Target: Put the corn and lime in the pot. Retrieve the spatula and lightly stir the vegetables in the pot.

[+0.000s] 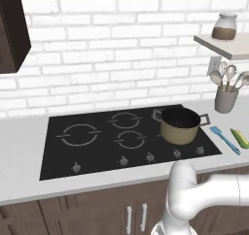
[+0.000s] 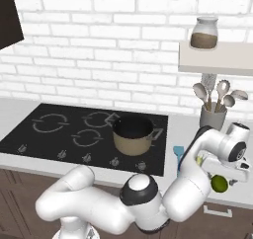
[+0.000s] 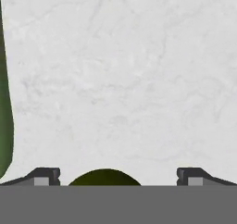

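Note:
The lime lies on the white counter between my two fingertips, which stand wide apart and do not touch it. My gripper is open and hangs low over the lime near the counter's front edge, right of the stove. The corn lies beside the light-blue spatula on the counter; its green husk runs along the left edge of the hand view. The tan pot stands on the stove's right front burner, and what I see of its black inside is bare.
A grey utensil cup with spoons and a whisk stands against the wall behind the spatula. Above it, a shelf carries a glass jar. The black cooktop stretches to the left of the pot.

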